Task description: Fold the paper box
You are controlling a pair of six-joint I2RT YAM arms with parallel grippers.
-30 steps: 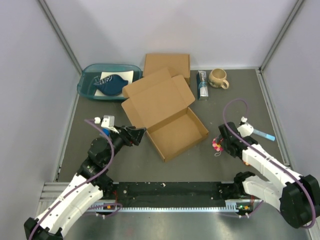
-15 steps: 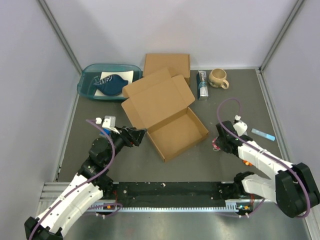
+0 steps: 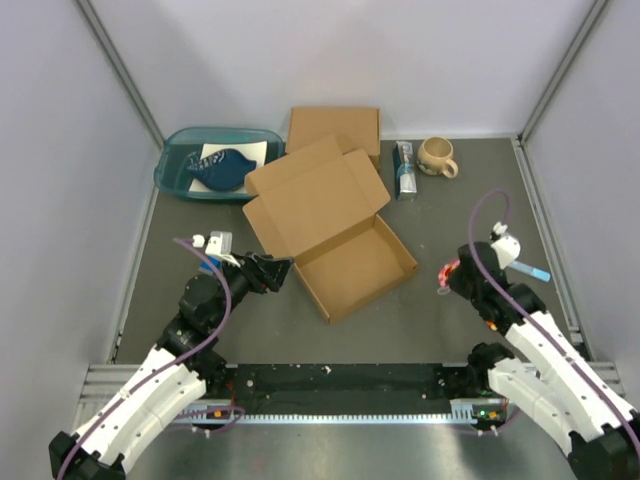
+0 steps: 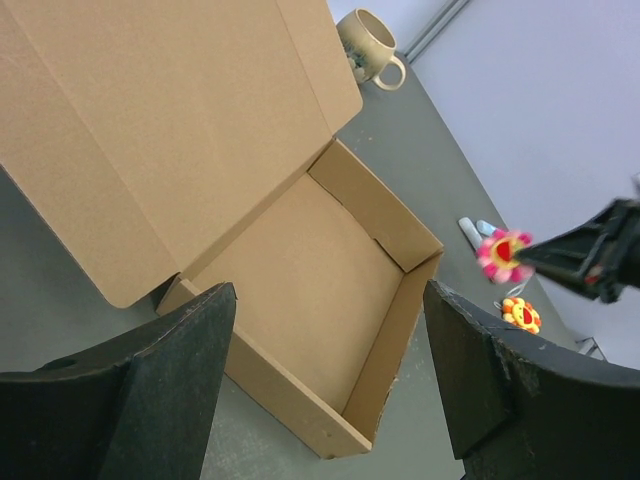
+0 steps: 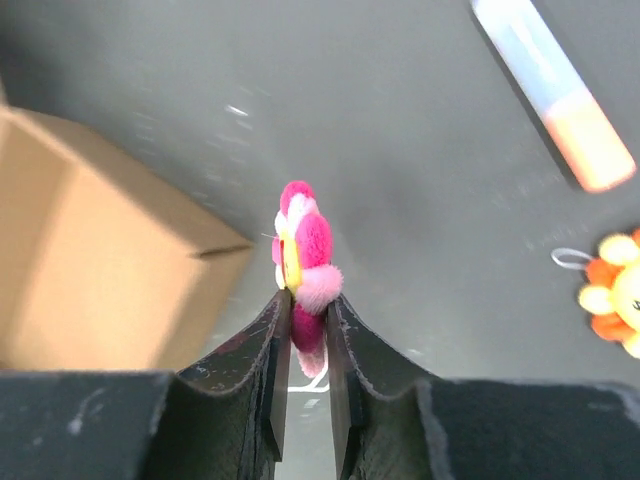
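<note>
The paper box point(image 3: 330, 225) lies open on the grey table, its lid flap tilted back and its shallow tray point(image 4: 300, 280) toward the front. My left gripper point(image 3: 280, 270) hovers just left of the tray's near corner, open and empty; in the left wrist view its gripper point(image 4: 325, 385) frames that corner. Right of the box, my right gripper point(image 3: 452, 275) is shut on a pink plush flower point(image 5: 303, 245), held above the table and apart from the box. The flower point(image 4: 503, 255) also shows in the left wrist view.
An orange plush flower point(image 5: 615, 295) and a blue-and-white tube point(image 3: 527, 268) lie on the table by the right arm. At the back stand a teal tray point(image 3: 175, 170), a closed cardboard box point(image 3: 335, 127), a small packet point(image 3: 404, 168) and a mug point(image 3: 437, 156).
My right gripper has shut on the pink flower and carried it up. The left arm and the box have not moved.
</note>
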